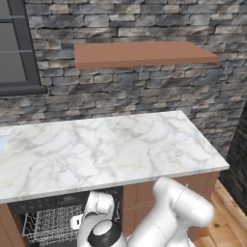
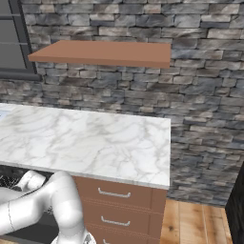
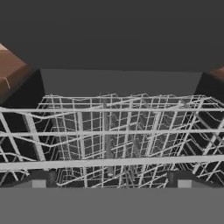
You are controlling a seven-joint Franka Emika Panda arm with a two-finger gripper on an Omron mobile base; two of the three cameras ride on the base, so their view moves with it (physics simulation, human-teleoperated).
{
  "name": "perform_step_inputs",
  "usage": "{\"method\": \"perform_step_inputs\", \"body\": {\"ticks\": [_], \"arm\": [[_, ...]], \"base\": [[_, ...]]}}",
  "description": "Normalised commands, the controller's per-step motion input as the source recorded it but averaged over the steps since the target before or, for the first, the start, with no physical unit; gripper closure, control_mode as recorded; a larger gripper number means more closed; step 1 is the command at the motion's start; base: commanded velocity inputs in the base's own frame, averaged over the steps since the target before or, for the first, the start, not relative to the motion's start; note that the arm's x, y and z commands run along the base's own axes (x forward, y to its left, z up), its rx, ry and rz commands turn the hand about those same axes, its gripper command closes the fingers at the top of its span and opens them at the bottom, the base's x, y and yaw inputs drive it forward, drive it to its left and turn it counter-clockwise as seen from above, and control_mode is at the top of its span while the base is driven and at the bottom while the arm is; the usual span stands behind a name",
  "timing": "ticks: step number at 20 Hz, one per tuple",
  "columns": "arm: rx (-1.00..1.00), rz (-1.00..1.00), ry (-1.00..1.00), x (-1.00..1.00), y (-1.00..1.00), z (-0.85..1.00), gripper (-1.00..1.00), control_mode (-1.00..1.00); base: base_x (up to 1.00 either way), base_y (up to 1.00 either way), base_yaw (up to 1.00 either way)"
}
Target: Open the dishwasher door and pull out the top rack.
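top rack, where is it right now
The top rack sits at the lower left of the left base view, under the marble counter, just left of the arm's wrist.

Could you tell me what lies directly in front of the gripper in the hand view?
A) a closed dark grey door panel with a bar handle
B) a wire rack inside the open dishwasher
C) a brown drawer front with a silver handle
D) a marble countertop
B: the hand view looks straight into the silver wire grid of the top rack, with the gripper fingertips just below its front rail.
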Motion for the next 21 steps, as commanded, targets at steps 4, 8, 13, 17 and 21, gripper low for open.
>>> {"method": "perform_step_inputs", "body": {"ticks": [4,8,13,17,21], "arm": [[0.01,0.03,0.25,-0.68,0.17,0.00,-1.00,-1.00],[0.02,0.03,0.23,-0.65,0.07,0.00,-1.00,-1.00],[0.02,0.03,0.22,-0.60,0.04,0.00,-1.00,-1.00],[0.03,0.02,0.23,-0.49,0.00,0.01,-1.00,-1.00],[0.05,0.02,0.23,-0.55,0.00,0.04,-1.00,-1.00]], "base": [[0.00,0.00,0.00],[0.00,0.00,0.00],[0.00,0.00,0.00],[0.00,0.00,0.00],[0.00,0.00,0.00]]}}
